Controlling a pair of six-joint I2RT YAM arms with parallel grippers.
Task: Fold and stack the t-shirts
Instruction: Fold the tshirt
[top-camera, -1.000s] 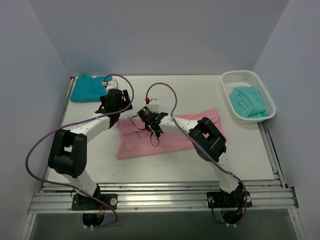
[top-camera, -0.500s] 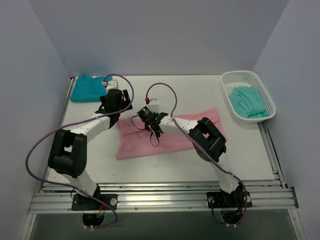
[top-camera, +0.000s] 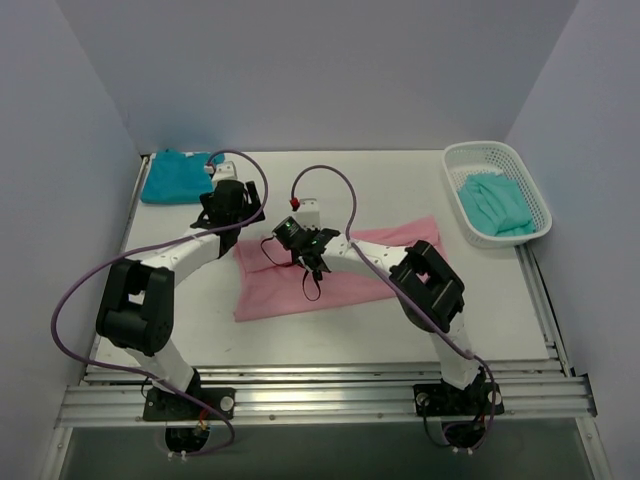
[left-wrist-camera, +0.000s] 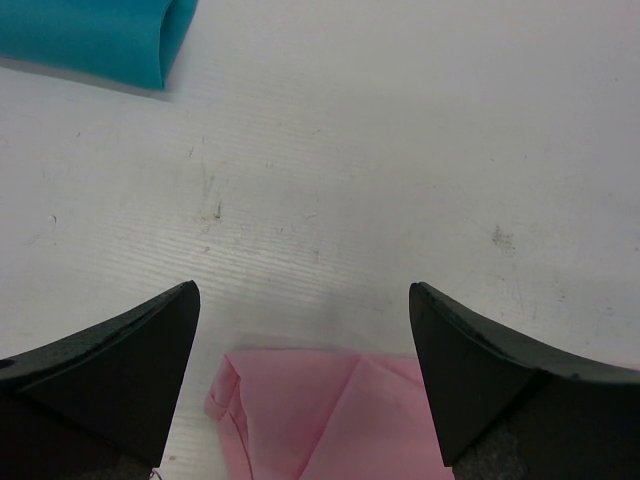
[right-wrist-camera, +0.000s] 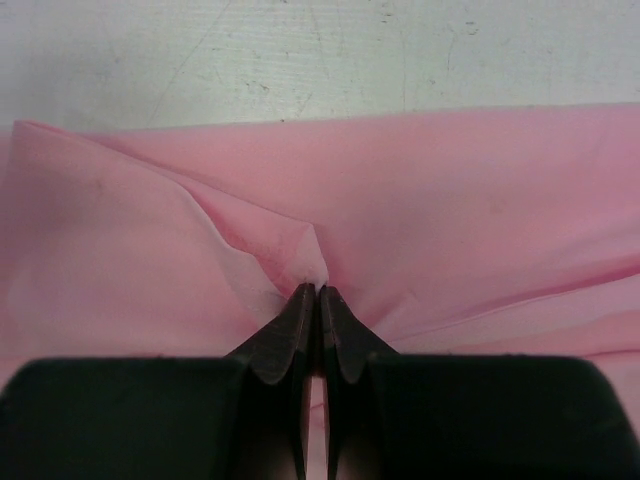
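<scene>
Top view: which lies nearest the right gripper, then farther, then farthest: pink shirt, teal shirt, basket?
1. Pink shirt, centre, pinched in the right gripper.
2. Teal shirt, far left corner.
3. Basket, far right.

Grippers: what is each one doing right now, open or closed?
Left gripper: open, holding nothing.
Right gripper: closed, pinching the pink t-shirt.

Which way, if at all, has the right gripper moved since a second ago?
Yes, slightly: the right gripper, pinching the pink shirt, slid right and nearer.
</scene>
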